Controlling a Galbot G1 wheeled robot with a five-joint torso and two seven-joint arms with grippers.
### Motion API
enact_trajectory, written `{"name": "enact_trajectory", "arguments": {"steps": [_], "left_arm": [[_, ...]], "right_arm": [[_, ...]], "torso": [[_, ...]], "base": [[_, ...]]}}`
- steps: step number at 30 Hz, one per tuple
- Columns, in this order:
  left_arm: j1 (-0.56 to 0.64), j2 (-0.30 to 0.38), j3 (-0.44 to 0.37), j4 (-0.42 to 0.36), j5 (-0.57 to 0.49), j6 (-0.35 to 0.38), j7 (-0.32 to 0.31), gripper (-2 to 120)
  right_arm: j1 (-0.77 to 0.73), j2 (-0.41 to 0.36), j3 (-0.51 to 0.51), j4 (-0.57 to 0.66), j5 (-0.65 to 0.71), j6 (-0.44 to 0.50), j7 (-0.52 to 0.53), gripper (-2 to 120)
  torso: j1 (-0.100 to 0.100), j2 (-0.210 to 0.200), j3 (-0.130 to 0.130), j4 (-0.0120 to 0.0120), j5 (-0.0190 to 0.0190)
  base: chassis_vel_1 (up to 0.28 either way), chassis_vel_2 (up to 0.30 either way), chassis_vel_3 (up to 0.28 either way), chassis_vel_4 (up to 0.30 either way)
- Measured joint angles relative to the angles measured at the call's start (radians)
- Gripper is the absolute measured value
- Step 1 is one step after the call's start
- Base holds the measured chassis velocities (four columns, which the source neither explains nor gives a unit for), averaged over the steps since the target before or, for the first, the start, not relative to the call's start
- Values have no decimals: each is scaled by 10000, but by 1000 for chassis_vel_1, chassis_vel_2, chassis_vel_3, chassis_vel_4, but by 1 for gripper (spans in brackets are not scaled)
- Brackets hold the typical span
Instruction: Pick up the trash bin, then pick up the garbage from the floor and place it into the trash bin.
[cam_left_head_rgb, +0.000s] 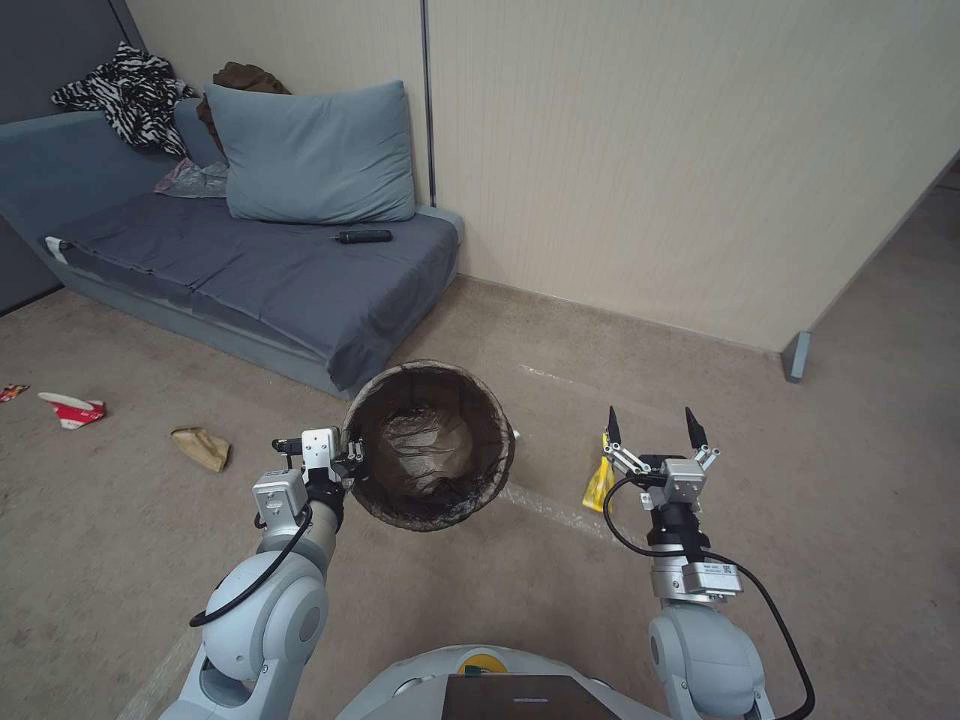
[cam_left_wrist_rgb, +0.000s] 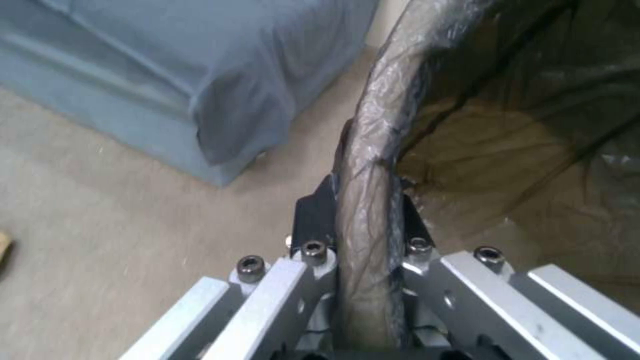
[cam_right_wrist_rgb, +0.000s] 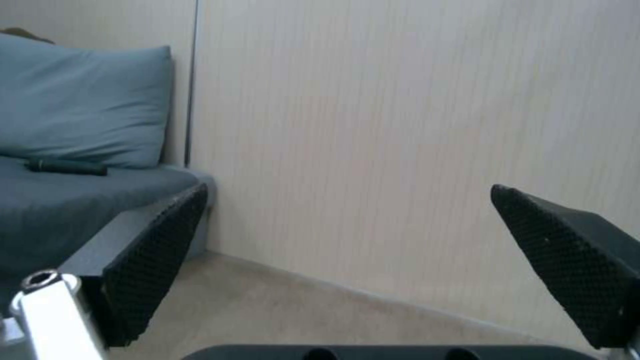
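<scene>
Both arms are clad in smooth, rounded silver-grey shells with bulbous joints near the base. A black cable loops along each forearm. The left gripper (cam_left_head_rgb: 350, 462) is built of bare aluminium linkage bars fastened with dark hex-socket screws, ending in black fingers (cam_left_wrist_rgb: 313, 215). The right gripper (cam_left_head_rgb: 652, 428) carries the same silvery linkages and two black, pointed fingers (cam_right_wrist_rgb: 157, 260) whose inner faces are textured with a fine diamond grid. A white label with black print sits on the right wrist block. The torso top is pale grey with a yellow round mark and a dark panel.
</scene>
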Motion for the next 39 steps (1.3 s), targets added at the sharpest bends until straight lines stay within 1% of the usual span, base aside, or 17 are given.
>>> {"name": "enact_trajectory", "arguments": {"steps": [2, 4, 7, 14, 16, 17, 20, 21, 23, 26, 32, 33, 34, 35, 36, 37, 39], "left_arm": [[-1, -2, -1, 2, 0, -1, 0, 4], [-9, -2, -8, 7, 1, -2, -5, 4], [-14, -4, -2, 7, 1, -2, -7, 4], [-12, -20, 6, 6, 2, 3, -16, 4], [-12, -20, 2, -3, 4, 4, -17, 4], [-11, -17, -4, -20, 4, 5, -17, 4], [-10, -13, -8, -29, 8, 5, -18, 4], [-8, -8, -15, -36, 15, 5, -18, 4], [-8, -6, -16, -37, 16, 5, -18, 4], [-6, 2, -25, -56, 23, 6, -17, 4], [-2, 7, -32, -75, 25, 6, -17, 4], [-2, 11, -34, -80, 26, 6, -17, 4], [-4, 18, -36, -81, 27, 7, -16, 4], [-4, 18, -36, -81, 27, 7, -16, 4], [-11, 26, -36, -81, 28, 12, -16, 4], [-39, 44, -23, -77, 31, 24, -17, 4], [-47, 48, -18, -70, 32, 28, -17, 4]], "right_arm": [[14, 7, -7, -29, -91, 129, 11, 100], [76, 16, -15, -74, -265, 335, 29, 100], [79, 17, -18, -87, -372, 379, 57, 100], [65, -37, -126, -76, -553, 265, 268, 100], [66, -75, -190, -37, -474, 19, 375, 100], [74, -119, -224, 22, -349, -338, 479, 100], [72, -174, -253, 68, -202, -627, 545, 100], [69, -235, -281, 124, -39, -993, 622, 100], [67, -250, -284, 136, -4, -1078, 634, 100], [65, -448, -314, 234, 519, -2118, 795, 100], [95, -585, -327, 238, 896, -2906, 911, 100], [129, -651, -339, 228, 1058, -3262, 977, 100], [271, -776, -346, 112, 1368, -3897, 1102, 100], [271, -776, -346, 112, 1368, -3897, 1102, 100], [374, -837, -352, -5, 1575, -4256, 1153, 100], [622, -942, -364, -254, 2023, -4991, 1259, 100], [691, -972, -376, -347, 2155, -5206, 1297, 100]], "torso": [[0, 0, 0, -2, 1], [1, 0, 2, 6, 0], [1, 0, 2, 4, 1], [-1, 0, -2, 1, 1], [-1, 0, -2, 0, 1], [-1, 0, -2, 2, 1], [-1, 0, -2, 2, 1], [-1, 0, -1, 3, 1], [-1, 0, -1, 3, 1], [-1, 0, -2, 0, 0], [-1, 1, -2, 3, 0], [-1, 1, -1, -1, 1], [-1, 0, -2, 3, 1], [-1, 0, -2, 3, 1], [-1, 1, -1, 1, 1], [-1, 0, -1, 5, 1], [-1, 0, -1, 3, 2]], "base": [[-190, 212, 183, -178], [-157, 160, 169, -143], [-69, 95, 95, -48], [2, -7, -7, 5], [0, 0, 0, 0], [0, 0, 0, 0], [0, 0, 0, 0], [0, 0, 0, 0], [0, 0, 0, 0], [0, 0, 0, 0], [0, 0, 0, 0], [0, 0, 0, 0], [0, 0, 0, 0], [0, 0, 0, 0], [0, 0, 0, 0], [0, 0, 0, 0], [0, 0, 0, 0]]}}
